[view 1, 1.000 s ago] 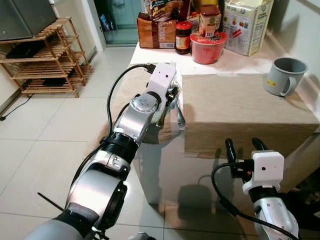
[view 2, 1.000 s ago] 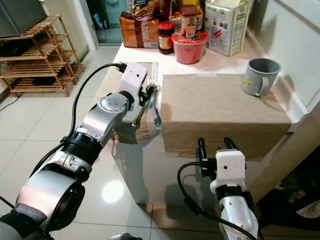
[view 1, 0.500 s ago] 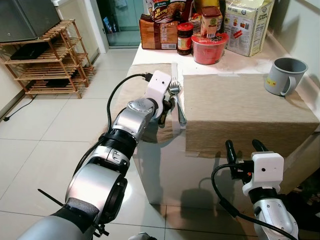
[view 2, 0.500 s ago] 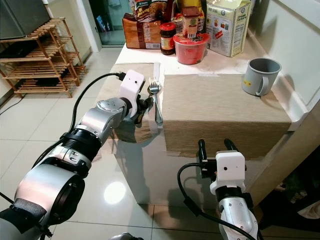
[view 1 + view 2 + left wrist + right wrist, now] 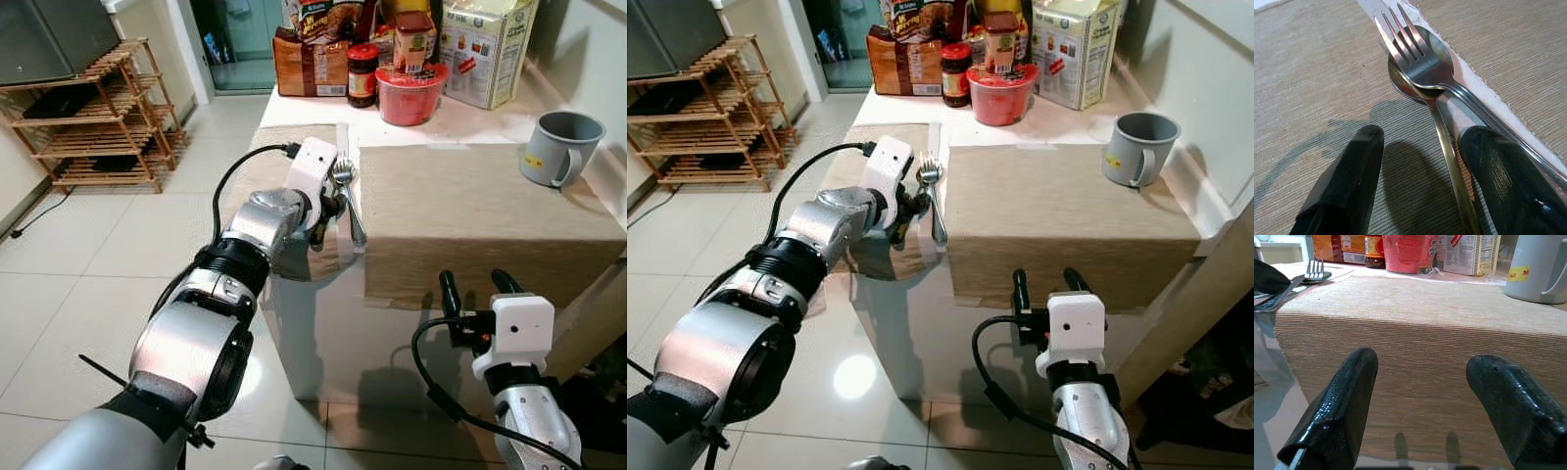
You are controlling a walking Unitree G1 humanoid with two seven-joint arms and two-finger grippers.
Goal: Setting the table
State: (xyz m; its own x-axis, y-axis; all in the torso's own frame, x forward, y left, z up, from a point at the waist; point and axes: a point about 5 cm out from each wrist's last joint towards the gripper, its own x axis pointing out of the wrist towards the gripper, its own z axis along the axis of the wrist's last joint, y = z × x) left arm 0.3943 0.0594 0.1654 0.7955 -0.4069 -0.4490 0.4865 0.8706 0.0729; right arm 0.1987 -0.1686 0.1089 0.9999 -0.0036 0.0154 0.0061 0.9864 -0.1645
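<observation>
- Our left gripper (image 5: 1420,161) sat spread over the fork (image 5: 1422,83) and spoon (image 5: 1449,83) — gripping neither.
- Right gripper (image 5: 1435,401) hung apart too, facing the mat (image 5: 1415,323).

Wooden slatted rack (image 5: 93,117) on pale floor tiles (image 5: 88,274), far off to the left claw's outer side, doorway (image 5: 230,44) well beyond its fingertips

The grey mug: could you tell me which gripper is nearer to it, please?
Right. The right gripper hovers below the table edge, nearer the mug; the left gripper is at the fork across the table.
</observation>
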